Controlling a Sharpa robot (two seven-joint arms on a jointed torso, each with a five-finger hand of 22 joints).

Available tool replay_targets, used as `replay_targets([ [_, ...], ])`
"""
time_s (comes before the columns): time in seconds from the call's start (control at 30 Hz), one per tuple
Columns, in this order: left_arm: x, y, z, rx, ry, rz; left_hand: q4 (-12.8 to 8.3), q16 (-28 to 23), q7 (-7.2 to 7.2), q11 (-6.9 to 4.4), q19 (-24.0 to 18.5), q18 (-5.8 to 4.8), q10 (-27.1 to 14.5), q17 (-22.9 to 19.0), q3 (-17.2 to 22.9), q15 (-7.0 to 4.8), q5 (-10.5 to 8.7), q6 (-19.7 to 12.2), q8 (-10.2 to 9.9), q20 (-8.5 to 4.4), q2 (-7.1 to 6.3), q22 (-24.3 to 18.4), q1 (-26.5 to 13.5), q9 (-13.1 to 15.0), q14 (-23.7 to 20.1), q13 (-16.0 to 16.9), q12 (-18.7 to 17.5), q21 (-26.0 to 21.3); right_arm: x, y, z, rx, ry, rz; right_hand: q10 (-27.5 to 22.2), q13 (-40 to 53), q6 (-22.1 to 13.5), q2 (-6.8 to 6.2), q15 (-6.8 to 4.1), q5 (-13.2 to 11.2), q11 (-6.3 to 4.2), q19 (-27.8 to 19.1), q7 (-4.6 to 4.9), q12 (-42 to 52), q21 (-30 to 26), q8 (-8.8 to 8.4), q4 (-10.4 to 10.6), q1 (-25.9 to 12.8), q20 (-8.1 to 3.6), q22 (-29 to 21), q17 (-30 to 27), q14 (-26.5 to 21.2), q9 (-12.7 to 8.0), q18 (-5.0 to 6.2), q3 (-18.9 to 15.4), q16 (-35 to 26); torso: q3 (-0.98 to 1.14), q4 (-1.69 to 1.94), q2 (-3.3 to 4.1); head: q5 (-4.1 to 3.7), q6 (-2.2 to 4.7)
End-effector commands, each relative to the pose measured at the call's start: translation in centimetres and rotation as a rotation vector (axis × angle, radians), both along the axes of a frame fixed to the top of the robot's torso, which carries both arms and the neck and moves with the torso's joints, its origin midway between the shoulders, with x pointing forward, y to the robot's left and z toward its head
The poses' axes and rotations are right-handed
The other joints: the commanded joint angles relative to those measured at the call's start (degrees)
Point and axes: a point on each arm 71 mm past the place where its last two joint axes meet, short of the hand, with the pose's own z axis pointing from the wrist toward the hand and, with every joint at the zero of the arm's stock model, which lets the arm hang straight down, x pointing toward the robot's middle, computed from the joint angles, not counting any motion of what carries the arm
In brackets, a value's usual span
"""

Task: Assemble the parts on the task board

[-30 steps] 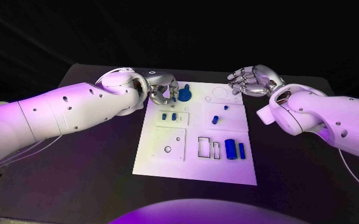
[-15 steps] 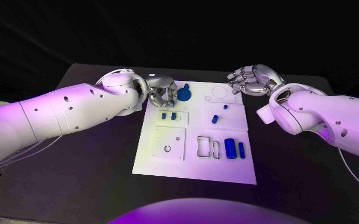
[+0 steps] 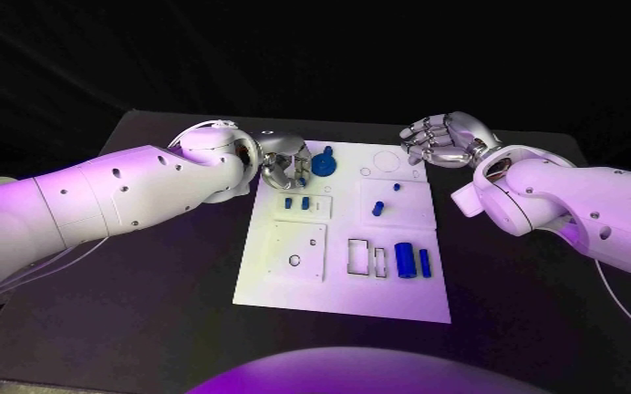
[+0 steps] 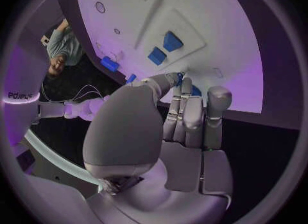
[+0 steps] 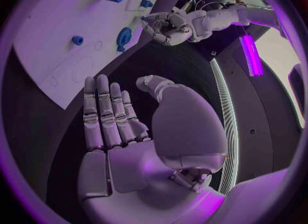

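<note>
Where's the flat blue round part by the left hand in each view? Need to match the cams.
Head view: flat blue round part at the task board's far edge, beside the left hand.
Left wrist view: I cannot tell it apart.
Right wrist view: same part near the board's edge, by the left hand.
Shared landmark: the left hand.

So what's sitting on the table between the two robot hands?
In the head view, the far end of the white board lies between the left robot hand and right robot hand, with a blue keyhole-shaped piece beside the left one.

Black table (image 3: 158, 275), white task board (image 3: 345, 298) on it
</note>
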Motion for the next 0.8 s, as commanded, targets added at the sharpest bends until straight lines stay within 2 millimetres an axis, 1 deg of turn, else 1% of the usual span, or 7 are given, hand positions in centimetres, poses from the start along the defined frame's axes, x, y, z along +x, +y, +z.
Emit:
replay_targets([
  [0.03,-0.07,-0.19,-0.17,0.011,0.024,-0.007,-0.19,-0.19,-0.07,0.11,-0.4,-0.86,0.48,-0.05,0.01,0.0,-0.16,0.46,-0.26,0.07,-0.01,-0.05,-0.47,0.09,-0.12,-0.01,-0.28,-0.34,-0.03,0.1,0.06,-0.006,-0.01,0.011,-0.11,-0.05,-0.3,-0.01,-0.08,0.05,0.31,0.25,4.15,0.2,-0.17,0.35,0.17,0.47,0.01,-0.05,-0.09,-0.32,-0.05,0.57,0.31,-0.02,-0.04,-0.02,-0.05,0.04,-0.03],
  [0.07,-0.04,-0.22,-0.18,0.012,0.023,-0.006,-0.21,-0.19,-0.07,0.11,-0.34,-0.89,0.51,-0.02,0.01,-0.01,-0.17,0.48,-0.27,0.07,-0.01,0.07,-0.47,0.1,-0.13,0.0,-0.29,-0.28,-0.03,0.1,0.06,-0.006,-0.01,0.011,-0.11,-0.05,-0.3,-0.01,-0.08,0.05,0.31,0.25,4.15,0.2,-0.17,0.35,0.17,0.47,0.01,-0.05,-0.09,-0.32,-0.05,0.57,0.31,-0.02,-0.01,-0.02,-0.05,0.03,-0.01],
  [0.27,0.24,-0.35,-0.25,0.018,0.014,0.002,-0.24,-0.01,-0.04,0.11,-0.21,-0.94,0.65,0.39,0.0,-0.01,-0.2,0.52,-0.29,0.07,-0.04,0.34,-0.49,0.13,0.01,0.04,-0.29,-0.15,-0.03,0.17,0.06,-0.005,-0.011,0.013,-0.11,-0.05,-0.3,-0.01,-0.08,0.05,0.31,0.25,4.15,0.2,-0.17,0.35,0.17,0.47,0.01,-0.05,-0.09,-0.32,-0.05,0.57,0.31,-0.02,-0.01,-0.02,-0.02,0.12,0.09],
  [0.5,0.43,-0.34,-0.4,0.029,0.016,0.006,-0.29,0.09,-0.03,0.1,-0.14,-0.98,0.77,0.61,-0.02,-0.01,-0.24,0.56,-0.32,0.07,-0.07,0.49,-0.49,0.15,0.08,0.08,-0.28,-0.08,-0.04,0.17,0.06,-0.006,-0.01,0.013,-0.11,-0.05,-0.3,-0.01,-0.08,0.05,0.31,0.25,4.15,0.2,-0.17,0.35,0.17,0.47,0.01,-0.05,-0.09,-0.32,-0.05,0.57,0.31,-0.02,0.02,-0.08,0.03,0.04,-0.05],
  [0.67,0.44,-0.26,-0.5,0.039,0.024,0.007,-0.34,0.12,-0.04,0.08,-0.14,-0.98,0.85,0.65,-0.01,-0.02,-0.25,0.6,-0.33,0.07,-0.06,0.52,-0.46,0.17,0.09,0.11,-0.28,-0.06,-0.05,0.17,0.06,-0.005,-0.01,0.013,-0.11,-0.05,-0.3,-0.01,-0.08,0.05,0.31,0.25,4.15,0.2,-0.17,0.35,0.17,0.47,0.01,-0.05,-0.09,-0.32,-0.05,0.57,0.31,-0.02,0.03,-0.01,0.01,-0.06,-0.16],
  [0.8,0.41,-0.2,-0.58,0.048,0.031,0.006,-0.36,0.09,-0.06,0.07,-0.17,-0.97,0.88,0.58,0.0,-0.02,-0.25,0.63,-0.33,0.07,-0.05,0.5,-0.44,0.18,0.06,0.13,-0.28,-0.08,-0.05,0.13,0.06,-0.006,-0.01,0.013,-0.11,-0.05,-0.3,-0.01,-0.08,0.05,0.31,0.25,4.15,0.2,-0.17,0.35,0.17,0.47,0.01,-0.05,-0.09,-0.32,-0.05,0.57,0.31,-0.02,-0.01,0.0,-0.02,-0.05,-0.32],
])
